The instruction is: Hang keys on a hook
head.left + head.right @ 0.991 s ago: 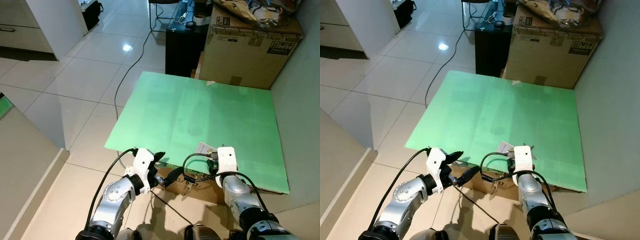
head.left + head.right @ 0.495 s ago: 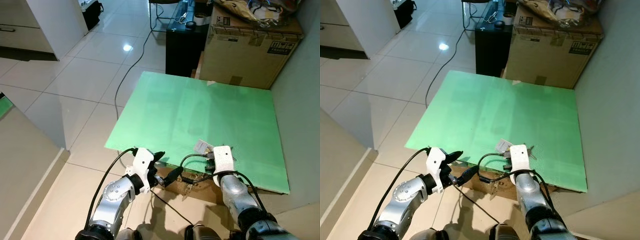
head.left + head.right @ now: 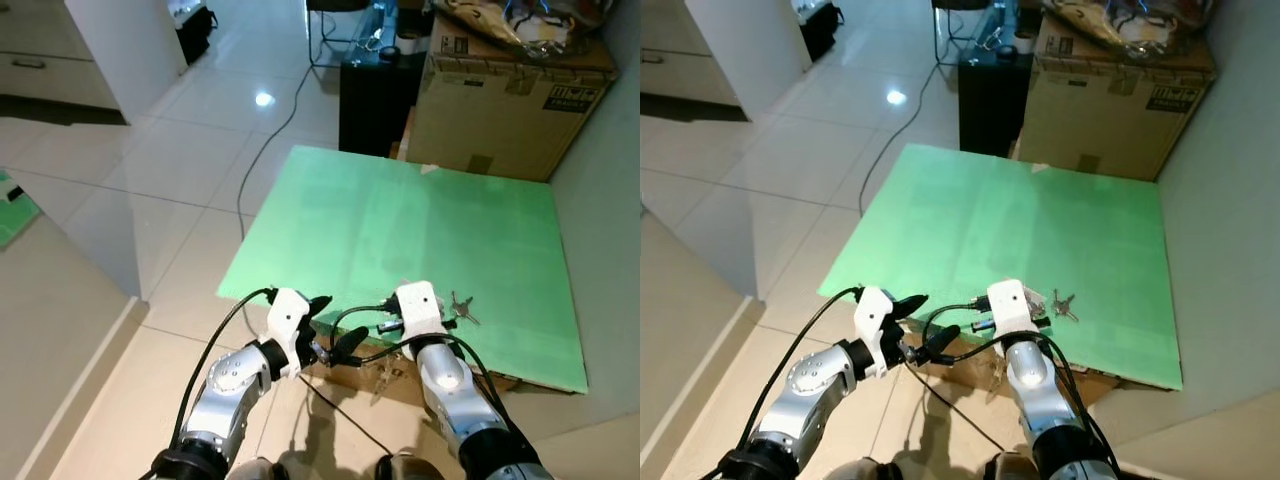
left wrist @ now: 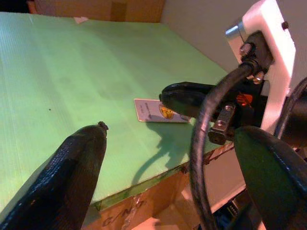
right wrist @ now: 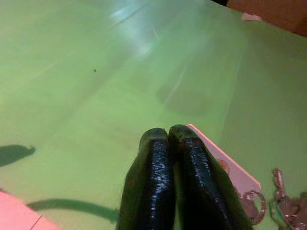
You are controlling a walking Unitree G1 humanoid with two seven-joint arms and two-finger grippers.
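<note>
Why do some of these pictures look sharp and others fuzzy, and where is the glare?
Left eye view: sharp, with a bright lamp glare on the floor tiles. Left wrist view: the near fingers are out of focus and the right hand casts a shadow on the green board. Right wrist view: soft focus, pale sheen across the board.

The right gripper's fingers [image 5: 170, 191] partly hide the white tag [image 5: 230, 167].

head pair downward, wrists close (perhaps inward)

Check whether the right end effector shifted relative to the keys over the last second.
Yes. The right end effector moved leftward, uncovering the keys on the green board.
</note>
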